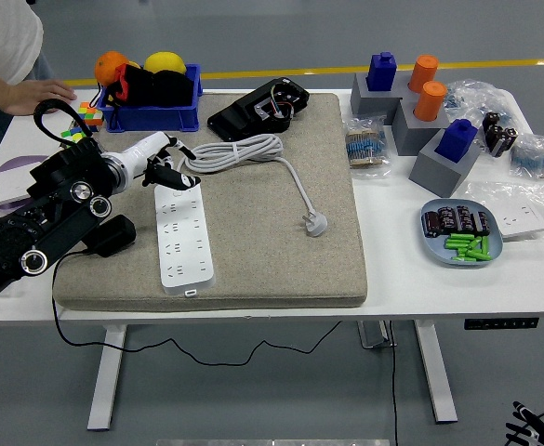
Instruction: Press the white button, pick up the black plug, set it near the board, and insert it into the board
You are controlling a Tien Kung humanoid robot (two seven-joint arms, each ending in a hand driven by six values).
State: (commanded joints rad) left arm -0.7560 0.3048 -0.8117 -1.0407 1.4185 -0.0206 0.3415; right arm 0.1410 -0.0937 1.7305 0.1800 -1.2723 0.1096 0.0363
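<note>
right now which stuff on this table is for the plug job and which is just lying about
For the job: white power strip, black plug beside it on the mat, left hand at the strip's far end.

Lying about: white cable, blue bin, cube puzzles, battery tray, grey blocks.

Robot hand point(160, 167): matt black casing on the arm, glossy white plastic at the wrist. Just below it, white smooth plastic power strip point(182, 235), slight sheen. Under both, beige woven cloth mat point(281, 251), coarse, matt. Right of hand: white rubbery coiled cable point(234, 151), white plastic plug point(315, 223). White table point(402, 279), smooth laminate look.
</note>
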